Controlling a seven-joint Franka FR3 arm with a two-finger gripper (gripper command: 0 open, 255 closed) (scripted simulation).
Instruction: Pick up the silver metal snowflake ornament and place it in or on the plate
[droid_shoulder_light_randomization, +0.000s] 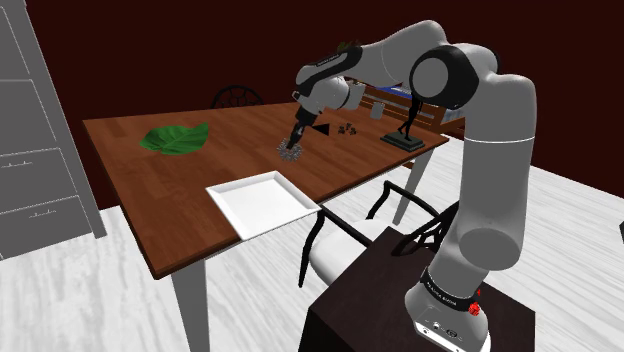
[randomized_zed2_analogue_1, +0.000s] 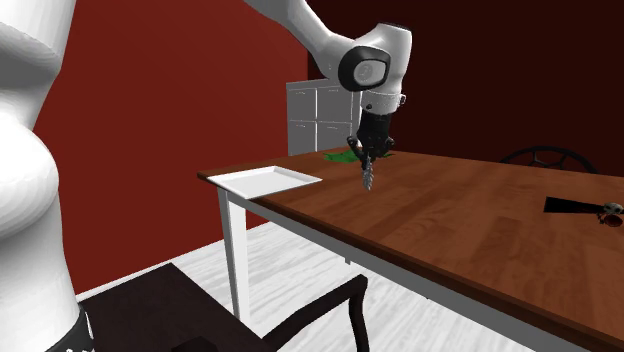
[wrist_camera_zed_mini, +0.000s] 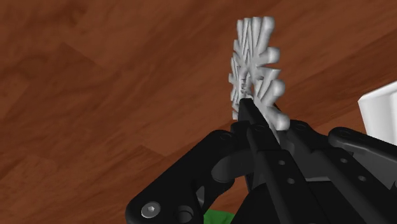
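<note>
Shoulder view, fingers (droid_shoulder_light_randomization: 298, 133) pinching snowflake ornament (droid_shoulder_light_randomization: 290, 150) over table (droid_shoulder_light_randomization: 180, 190), plate (droid_shoulder_light_randomization: 262, 203) apart at near edge.

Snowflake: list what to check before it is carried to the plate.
1. Grip: the gripper is shut on the snowflake: ok.
2. Snowflake lifted clear of the table: cannot tell.
3. Plate bare and lying flat: ok.
4. Tabletop between snowflake and plate free of things, with the leaf lying off to the side: ok.
</note>
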